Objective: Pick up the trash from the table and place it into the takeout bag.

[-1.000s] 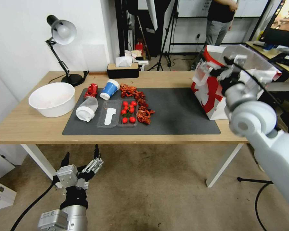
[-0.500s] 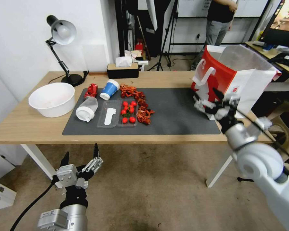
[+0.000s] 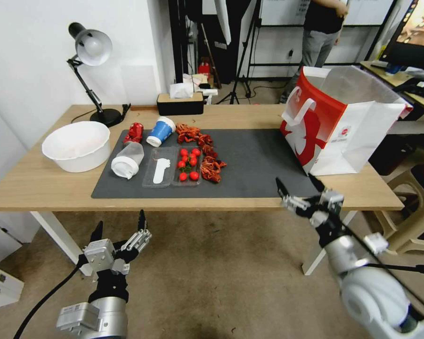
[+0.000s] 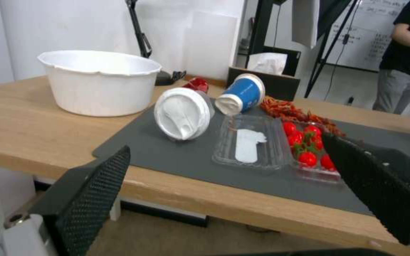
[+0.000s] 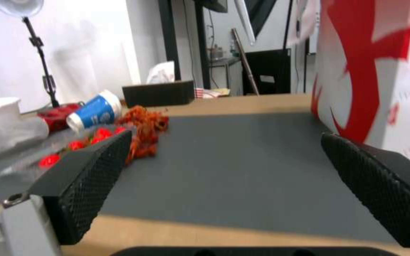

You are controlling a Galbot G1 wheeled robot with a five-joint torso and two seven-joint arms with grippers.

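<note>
Your right gripper sits at the lower right of the head view, just off the near edge of the long light-wood table, fingers spread wide and holding nothing. Your left gripper hangs below the table edge at the lower left, fingers also wide apart and empty.

On the dark grey mat you have one clear plastic tray of red cherry tomatoes nearest the edge, with a translucent white-lidded cup lying on its side to its left. Behind these lie one blue paper cup, tipped over, and one crushed red can beside it. Red crayfish shells trail along the tray's right side. One large white bowl stands off the mat at the left.

The right half of the mat is bare between the shells and the large boxy white paper takeout bag with a red printed side, which stands upright at the right end of the table, mouth open.
</note>
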